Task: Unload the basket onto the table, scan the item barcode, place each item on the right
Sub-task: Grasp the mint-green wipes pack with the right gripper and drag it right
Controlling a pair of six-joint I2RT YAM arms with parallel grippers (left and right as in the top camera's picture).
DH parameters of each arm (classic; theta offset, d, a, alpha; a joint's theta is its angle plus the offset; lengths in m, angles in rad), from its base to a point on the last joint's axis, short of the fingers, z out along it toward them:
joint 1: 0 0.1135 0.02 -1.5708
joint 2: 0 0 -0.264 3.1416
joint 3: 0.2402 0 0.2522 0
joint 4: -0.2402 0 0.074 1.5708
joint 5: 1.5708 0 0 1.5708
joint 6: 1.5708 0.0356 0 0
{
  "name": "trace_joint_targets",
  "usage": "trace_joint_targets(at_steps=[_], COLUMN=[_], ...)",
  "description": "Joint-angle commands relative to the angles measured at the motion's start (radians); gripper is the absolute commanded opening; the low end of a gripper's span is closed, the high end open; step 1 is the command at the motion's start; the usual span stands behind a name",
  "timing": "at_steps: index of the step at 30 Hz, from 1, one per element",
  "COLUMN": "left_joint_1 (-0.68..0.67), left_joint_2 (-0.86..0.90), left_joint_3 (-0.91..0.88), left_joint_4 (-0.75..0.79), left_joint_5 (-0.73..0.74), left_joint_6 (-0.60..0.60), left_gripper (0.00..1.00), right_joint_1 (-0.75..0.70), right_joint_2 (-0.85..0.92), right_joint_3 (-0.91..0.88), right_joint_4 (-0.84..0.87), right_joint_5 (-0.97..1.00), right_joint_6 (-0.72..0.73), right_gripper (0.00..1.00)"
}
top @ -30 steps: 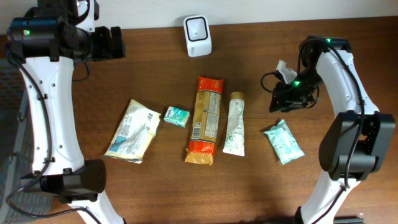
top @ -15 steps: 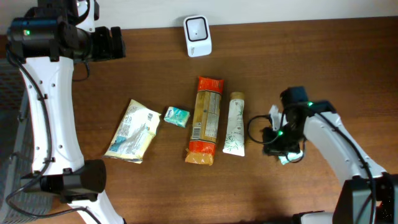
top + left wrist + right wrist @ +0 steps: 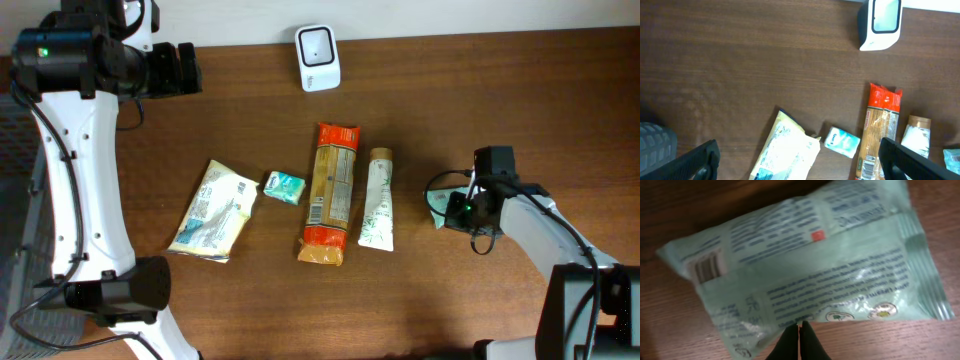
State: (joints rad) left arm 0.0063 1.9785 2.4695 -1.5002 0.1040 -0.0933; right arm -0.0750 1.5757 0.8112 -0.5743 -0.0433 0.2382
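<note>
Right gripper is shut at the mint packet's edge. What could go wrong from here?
1. The right gripper is shut at the very edge of the mint packet; whether it pinches film is unclear, so the packet may slip or stay behind.
2. The barcode sits toward the far corner on crinkled film; hanging from one edge, it may fold away from the scanner.

Overhead: tilted down, part of brown wooden table (image 3: 250, 100). Left wrist: high, distant, toward far edge; shares white boxy scanner (image 3: 880, 22) with overhead. Right wrist: close-up, pale green plastic packet (image 3: 815, 265).
</note>
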Motion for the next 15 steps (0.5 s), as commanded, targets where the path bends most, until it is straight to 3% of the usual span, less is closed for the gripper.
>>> trace_joint_targets(at_steps=[1,4,7,8,9,10,11,13,15], left_joint_1=[0.003,0.003,0.003,0.003,0.003,0.003,0.003,0.003,0.003], left_joint_2=[-0.006,-0.006,-0.006,-0.006,-0.006,-0.006,-0.006,-0.006,-0.006], left_joint_3=[0.009,0.009,0.009,0.009,0.009,0.009,0.009,0.009,0.009], left_joint_4=[0.002,0.002,0.002,0.002,0.002,0.002,0.002,0.002,0.002], left_joint_5=[0.000,0.000,0.000,0.000,0.000,0.000,0.000,0.000,0.000], left_joint_6=[0.016,0.016,0.016,0.016,0.016,0.016,0.016,0.016,0.016], left_gripper=[0.99,0.99,0.99,0.99,0.99,0.99,0.99,0.99,0.99], right_joint_1=[0.019,0.047,0.003,-0.040,-0.085,-0.162,-0.222,-0.361,-0.413], right_joint_2=[0.024,0.056,0.024,-0.013,-0.037,-0.052,-0.047,0.030,0.150], right_joint_3=[0.003,0.010,0.105,0.184,0.229,0.245,0.238,0.196,0.192], right_joint_4=[0.048,0.084,-0.021,-0.146,-0.229,-0.286,-0.302,-0.293,-0.280], right_joint_5=[-0.101,-0.132,-0.218,-0.249,-0.261,-0.261,-0.272,-0.468,-0.556], right_joint_6=[-0.025,-0.021,-0.025,-0.025,-0.025,-0.026,-0.073,-0.333,-0.451], right_gripper=[0.05,0.04,0.04,0.11,0.26,0.48,0.58,0.70,0.71])
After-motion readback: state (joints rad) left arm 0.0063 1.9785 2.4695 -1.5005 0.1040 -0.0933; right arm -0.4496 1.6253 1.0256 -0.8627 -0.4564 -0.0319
